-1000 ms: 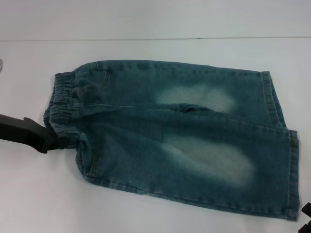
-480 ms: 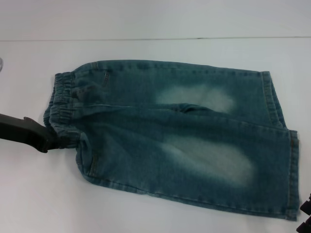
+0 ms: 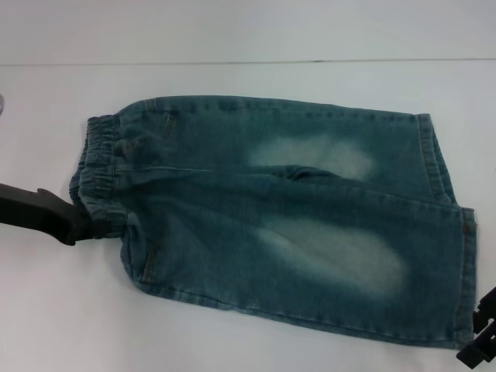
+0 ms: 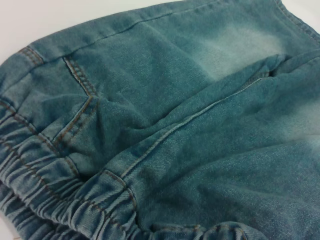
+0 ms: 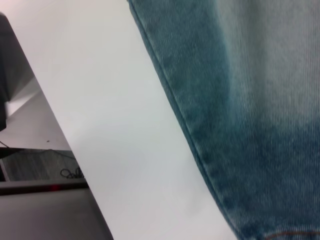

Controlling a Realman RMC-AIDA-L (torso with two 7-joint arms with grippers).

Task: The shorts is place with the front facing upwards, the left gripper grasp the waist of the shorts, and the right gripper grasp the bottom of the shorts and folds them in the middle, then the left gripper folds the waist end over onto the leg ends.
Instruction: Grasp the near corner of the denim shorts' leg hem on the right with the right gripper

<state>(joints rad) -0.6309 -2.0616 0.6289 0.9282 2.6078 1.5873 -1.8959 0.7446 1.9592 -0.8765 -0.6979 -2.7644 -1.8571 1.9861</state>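
The right hand sat at the near right corner of the table, just beside the bottom of the shorts; whether it was open I could not tell. The left hand met the waist (its grip hidden by gathered denim). The shorts lay spread out on the white table, waist left, hems right.
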